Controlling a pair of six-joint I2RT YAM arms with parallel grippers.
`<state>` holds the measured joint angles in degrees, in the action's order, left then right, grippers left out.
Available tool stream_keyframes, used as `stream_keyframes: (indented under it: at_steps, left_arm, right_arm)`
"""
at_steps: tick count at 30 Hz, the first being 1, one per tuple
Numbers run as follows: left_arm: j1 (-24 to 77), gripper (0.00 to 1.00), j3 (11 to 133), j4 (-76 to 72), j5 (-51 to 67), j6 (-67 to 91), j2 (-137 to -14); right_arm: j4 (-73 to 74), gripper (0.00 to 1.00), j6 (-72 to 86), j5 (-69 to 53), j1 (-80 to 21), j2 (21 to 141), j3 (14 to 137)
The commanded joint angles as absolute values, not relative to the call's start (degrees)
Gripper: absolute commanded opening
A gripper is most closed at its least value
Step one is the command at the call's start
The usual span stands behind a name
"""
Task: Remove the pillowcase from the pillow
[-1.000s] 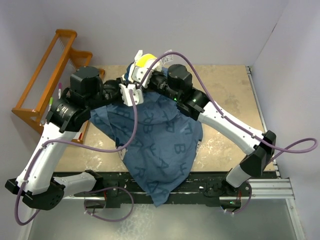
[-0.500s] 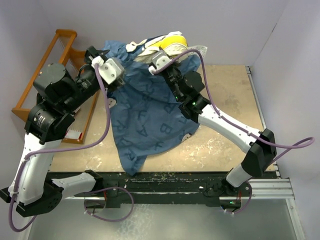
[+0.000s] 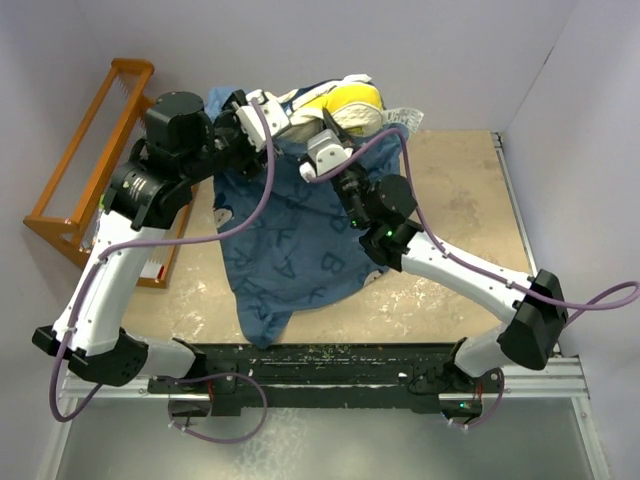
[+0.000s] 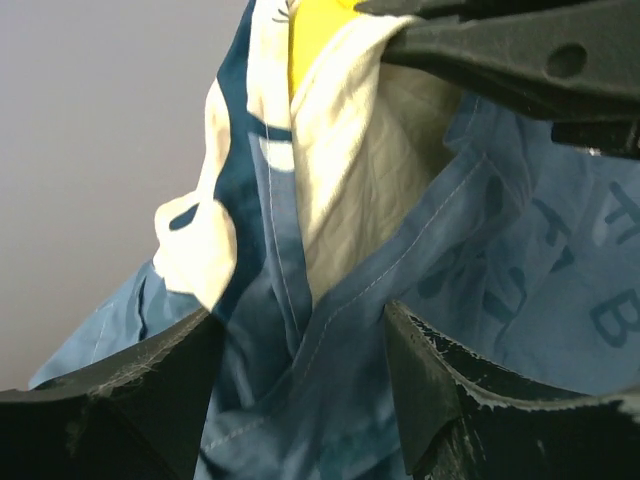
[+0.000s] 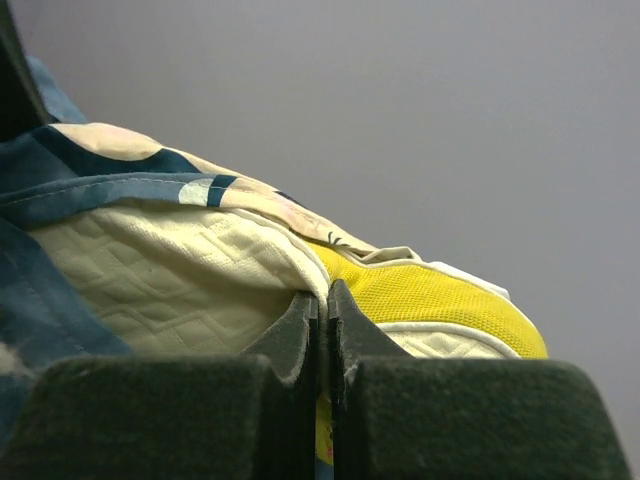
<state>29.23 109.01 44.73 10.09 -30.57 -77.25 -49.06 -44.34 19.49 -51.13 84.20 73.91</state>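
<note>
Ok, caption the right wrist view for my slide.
Right gripper pinches the pillow at its yellow edge, pillowcase bunched alongside.

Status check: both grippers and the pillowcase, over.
Left gripper open, straddling pillowcase hem. Right gripper shut on pillow corner. Rest of pillowcase drapes to the table. Wooden rack sits left of the work.

The left arm (image 3: 100,290) and right arm (image 3: 460,268) have white shells, bulky black joints and trailing lilac cables (image 3: 268,165). Each hand's fingers (image 4: 120,410) are matte black and rough-edged.
</note>
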Motion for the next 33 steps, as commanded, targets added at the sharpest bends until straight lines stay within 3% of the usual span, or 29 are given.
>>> stream_keyframes:
  at_steps: [1, 8, 11, 18, 20, 28, 33]
  left_arm:
    - [29.53, 0.65, 110.78, 41.85, 11.35, -30.94, -77.13]
    - [29.52, 0.42, 106.07, 34.35, 5.99, -34.31, -74.41]
    - [29.53, 0.43, 106.19, 36.54, 8.55, -33.19, -74.49]
    - [29.53, 0.60, 107.45, 44.98, 14.74, -32.95, -77.04]
    - [29.53, 0.61, 106.76, 43.91, 14.09, -33.06, -77.34]
    - [29.53, 0.37, 101.94, 32.27, 0.45, -35.21, -75.53]
    - [29.44, 0.38, 101.12, 33.14, 4.04, -33.87, -72.87]
  right_arm:
    - [-58.57, 0.00, -45.99, 22.51, -53.02, 81.18, 72.51]
    - [-59.31, 0.00, -44.62, 23.73, -53.26, 79.72, 69.45]
    - [-58.99, 0.00, -44.30, 23.86, -53.43, 79.96, 69.56]
    - [-57.87, 0.00, -44.16, 24.32, -54.19, 79.99, 70.50]
    - [-57.62, 0.00, -44.21, 24.41, -54.43, 79.90, 70.62]
    - [-57.21, 0.00, -45.69, 25.61, -56.79, 78.07, 69.36]
    - [-57.14, 0.00, -44.82, 26.18, -57.31, 76.82, 67.41]
